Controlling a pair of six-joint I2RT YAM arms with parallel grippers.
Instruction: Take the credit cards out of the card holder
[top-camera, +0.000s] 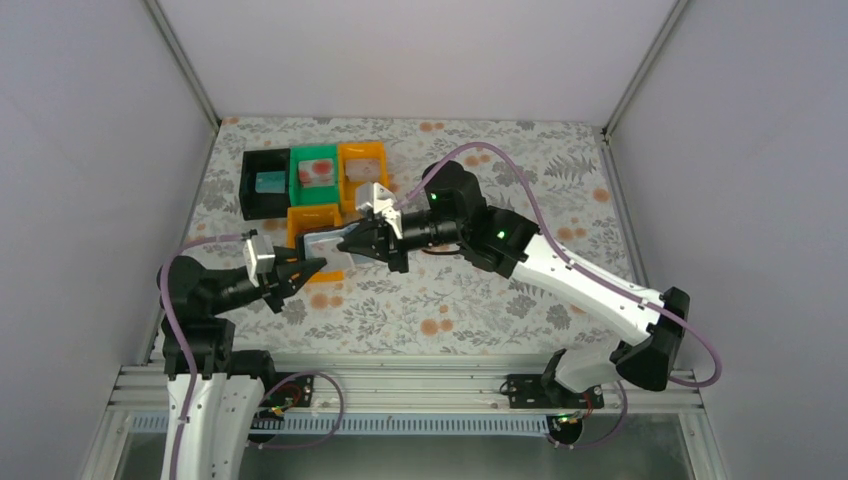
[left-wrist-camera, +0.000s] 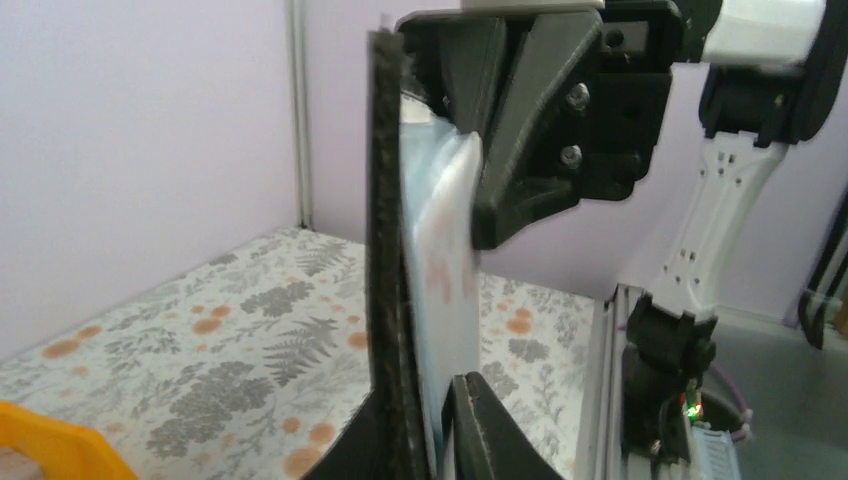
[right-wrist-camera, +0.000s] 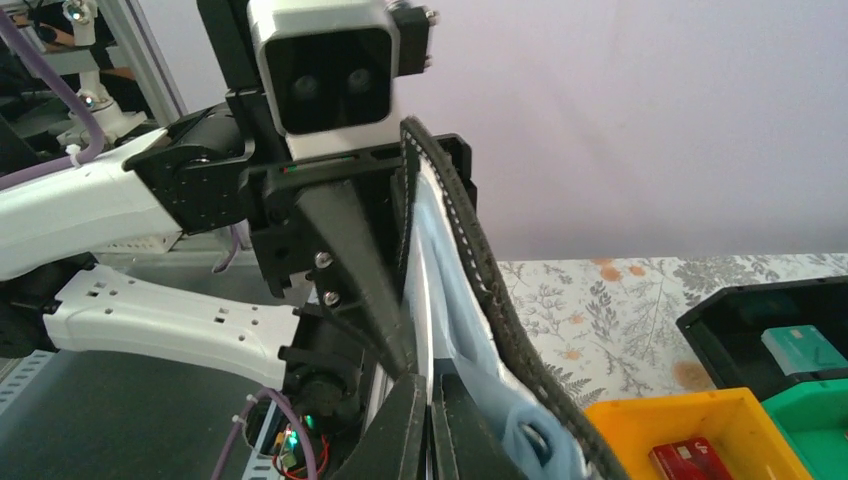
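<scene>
The card holder (top-camera: 325, 242) hangs in the air between both grippers, over the near orange tray. My left gripper (top-camera: 312, 266) is shut on its left end. In the left wrist view the holder stands edge-on, with a black outer border (left-wrist-camera: 385, 250) and a pale blue inside (left-wrist-camera: 445, 270), clamped at my left gripper (left-wrist-camera: 440, 430). My right gripper (top-camera: 350, 243) is shut on a thin whitish credit card (right-wrist-camera: 424, 300) that sticks out of the holder's pale blue pocket (right-wrist-camera: 470, 340). In the right wrist view the gripper (right-wrist-camera: 430, 430) pinches the card's edge.
Four trays stand at the back left. A black tray (top-camera: 262, 185) holds a teal card (right-wrist-camera: 805, 345). A green tray (top-camera: 318, 172) holds a whitish-red card. A far orange tray (top-camera: 362, 165) holds a pale card. The near orange tray (right-wrist-camera: 700, 420) holds a red card (right-wrist-camera: 690, 460).
</scene>
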